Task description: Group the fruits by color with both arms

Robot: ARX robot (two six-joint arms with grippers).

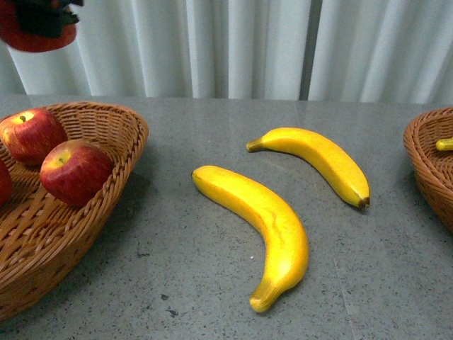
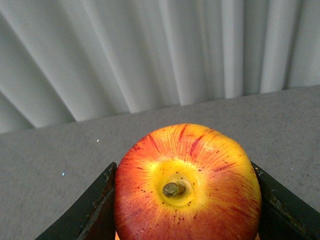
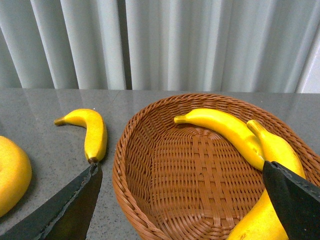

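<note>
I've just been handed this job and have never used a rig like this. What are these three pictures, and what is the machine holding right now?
It is a robot with two arms, each ending in a tool that pinches things. The front picture looks forward from its body. It shows a grey table with two loose bananas, the near banana and the far banana. The left basket holds red apples, and the right basket is cut off by the picture's edge.

The other two pictures come from cameras on the wrists. One shows the left tool shut on a held apple, raised off the table. The other shows the right tool open and empty, looking into the right basket, which holds basket bananas.
</note>
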